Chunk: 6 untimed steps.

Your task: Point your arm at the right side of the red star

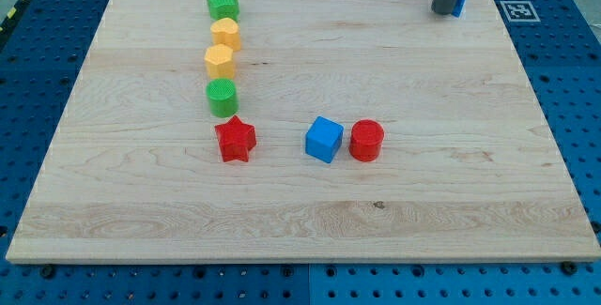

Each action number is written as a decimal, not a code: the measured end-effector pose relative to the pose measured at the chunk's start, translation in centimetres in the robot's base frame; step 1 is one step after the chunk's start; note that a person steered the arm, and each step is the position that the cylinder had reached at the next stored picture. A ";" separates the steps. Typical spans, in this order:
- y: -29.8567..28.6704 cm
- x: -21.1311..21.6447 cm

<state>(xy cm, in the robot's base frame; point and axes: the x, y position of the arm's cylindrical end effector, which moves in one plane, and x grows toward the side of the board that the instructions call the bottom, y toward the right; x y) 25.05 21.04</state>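
End effector: rod with my tip at the surface's top right, touching a blue block, well apart from the red star; no jaws.

red star: small solid block, star outline with rounded points, flat on the bench, lower-left of centre of frame. Top face flat and level, not tilted. Sits at the bottom end of a vertical column of blocks, just below the lowest green one, nearly touching it. Its right side is open, blue cube well apart to the right.
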 end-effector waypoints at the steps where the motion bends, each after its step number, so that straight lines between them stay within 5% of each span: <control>1: -1.7 0.7; 6: -17.7 18.6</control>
